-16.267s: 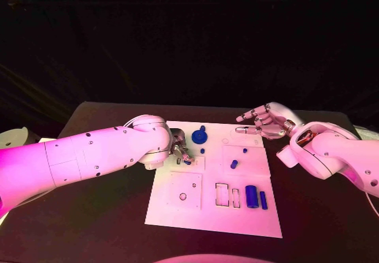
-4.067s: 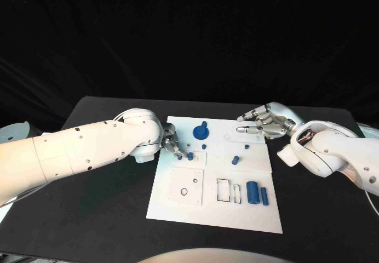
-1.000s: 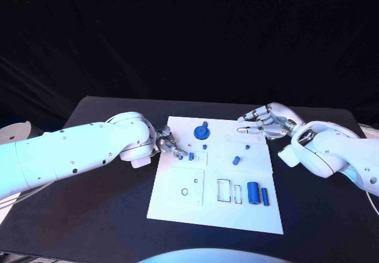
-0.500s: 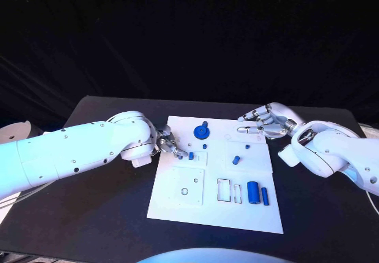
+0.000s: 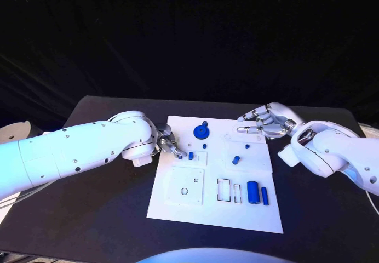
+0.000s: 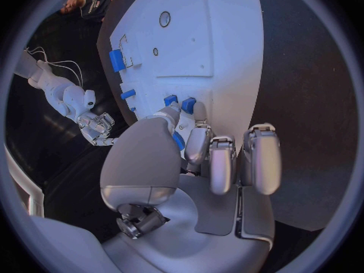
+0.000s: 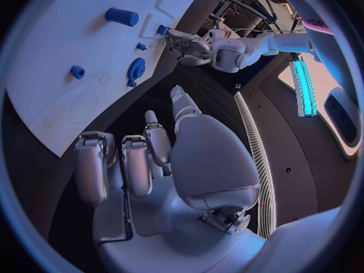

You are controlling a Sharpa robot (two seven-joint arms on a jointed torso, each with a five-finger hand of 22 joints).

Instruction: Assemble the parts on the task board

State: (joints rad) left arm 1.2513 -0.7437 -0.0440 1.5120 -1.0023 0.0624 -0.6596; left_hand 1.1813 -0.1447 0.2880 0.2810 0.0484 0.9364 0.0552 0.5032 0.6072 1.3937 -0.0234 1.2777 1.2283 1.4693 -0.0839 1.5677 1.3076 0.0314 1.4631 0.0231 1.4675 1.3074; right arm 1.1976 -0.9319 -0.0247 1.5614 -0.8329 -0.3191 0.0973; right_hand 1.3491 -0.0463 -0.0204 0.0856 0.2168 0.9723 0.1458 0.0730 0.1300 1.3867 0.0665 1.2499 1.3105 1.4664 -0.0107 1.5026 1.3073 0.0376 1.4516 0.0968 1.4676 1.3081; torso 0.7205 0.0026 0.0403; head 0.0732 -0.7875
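The white task board (image 5: 197,211) lies in the middle of the black table. My left hand (image 5: 168,144) is over its far left edge, and its thumb and a finger hover over a small blue part (image 5: 190,156) standing on the board. The same scene shows in the left wrist view, hand (image 6: 190,145) and part (image 6: 188,105). My right hand (image 5: 266,123) hovers open beside the board's far right corner, holding nothing. On the board lie a blue gear (image 5: 200,131), a small peg (image 5: 205,146), an oblong piece (image 5: 235,160), a thick cylinder (image 5: 252,192) and a thin bar (image 5: 264,196).
A square inset with a round hole (image 5: 183,192) and two empty rectangular slots (image 5: 228,192) sit in the board's near half. Bare black table (image 5: 95,219) surrounds the board. The right wrist view shows the gear (image 7: 136,71) and my left hand (image 7: 193,48) beyond it.
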